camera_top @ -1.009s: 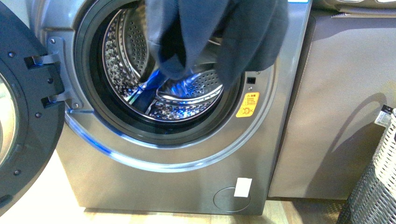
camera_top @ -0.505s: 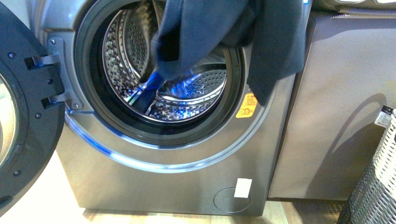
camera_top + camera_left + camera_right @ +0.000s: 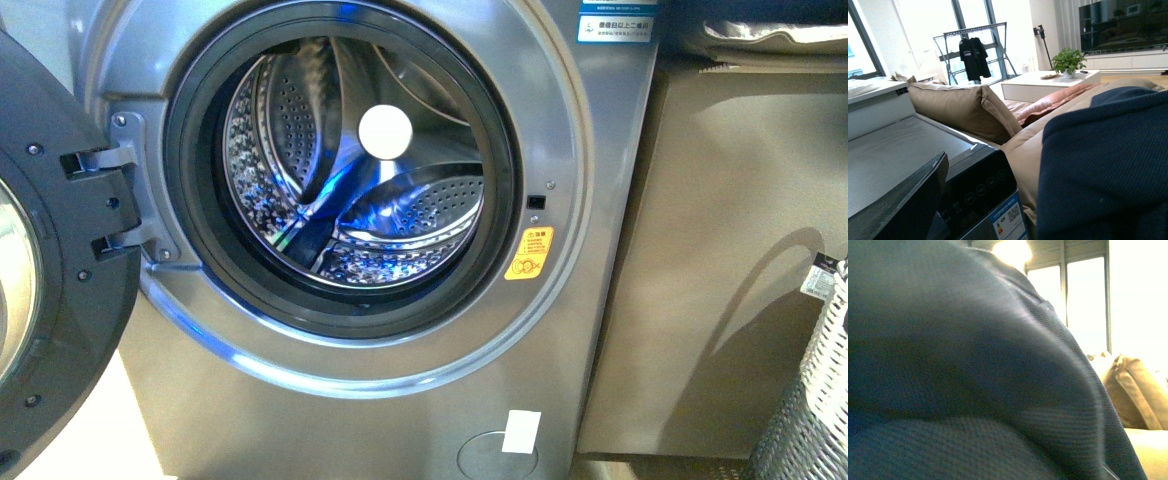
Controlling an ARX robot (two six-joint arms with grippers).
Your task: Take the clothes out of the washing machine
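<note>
The grey washing machine (image 3: 580,300) fills the front view, its round door (image 3: 50,260) swung open to the left. The perforated steel drum (image 3: 400,215) shows no fabric inside. Neither arm shows in the front view. The dark navy clothes (image 3: 973,365) fill the right wrist view and hide my right gripper, which is shut on them. In the left wrist view the clothes (image 3: 1103,165) hang close by, beside the machine's black control panel (image 3: 978,190). One dark finger (image 3: 908,200) of my open left gripper shows there, holding nothing.
A woven grey-white basket (image 3: 815,400) stands on the floor at the far right, past a grey cabinet (image 3: 740,250). An orange-yellow sticker (image 3: 530,252) and a white label (image 3: 521,430) mark the machine's front. Tan sofa cushions (image 3: 963,107) lie behind the machine's top.
The clothes, which hung across the top of the drum mouth, have risen to the right and left the front view. The drum mouth now shows whole.
</note>
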